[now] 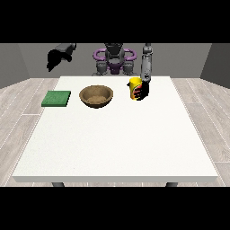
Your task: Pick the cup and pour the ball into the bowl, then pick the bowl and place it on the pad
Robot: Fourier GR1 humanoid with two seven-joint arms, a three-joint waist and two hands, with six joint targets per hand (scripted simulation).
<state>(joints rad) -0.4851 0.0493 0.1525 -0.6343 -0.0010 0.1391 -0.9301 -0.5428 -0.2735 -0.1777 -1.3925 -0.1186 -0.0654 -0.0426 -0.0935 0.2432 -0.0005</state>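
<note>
- One yellow cup (134, 88) stands upright on the white tabletop (117, 139), right of one wooden bowl (96, 96); one green pad (56, 99) lies left of the bowl.
- The robot hand at the view's right (143, 91) has its fingers wrapped round the cup, hiding its right side.
- The ball cannot be seen.
- The robot hand at the view's left (56, 57) hangs raised off the tabletop's far-left corner; whether its fingers are apart or together cannot be told.

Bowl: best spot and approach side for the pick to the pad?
Judging by its pose, grip the wooden bowl at its rim, thumb inside, fingers outside. It stands upright and open, wide and shallow. Come from above on the side facing the green pad, with the raised hand at the view's left.
</note>
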